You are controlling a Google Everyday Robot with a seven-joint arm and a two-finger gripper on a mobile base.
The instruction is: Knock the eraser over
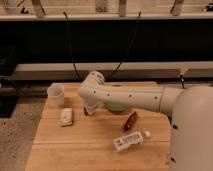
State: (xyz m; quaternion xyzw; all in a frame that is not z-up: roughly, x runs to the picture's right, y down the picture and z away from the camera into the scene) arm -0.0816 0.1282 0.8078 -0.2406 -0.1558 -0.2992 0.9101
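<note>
Pincer [89, 109] low at worktop [75, 150] left-centre, beneath arm elbow. Your arm [130, 97] spans worktop from right, blocking rear-centre. White cup [56, 94] stands at rear left corner, near pincer. Flat white pad [66, 116] lies just left of pincer, narrow gap between. Eraser [88, 110] right at pincer, mostly hidden. Reddish-brown object [131, 120] right of centre, under arm. White bottle with white cap lies front right. Front-left worktop open for approach.
</note>
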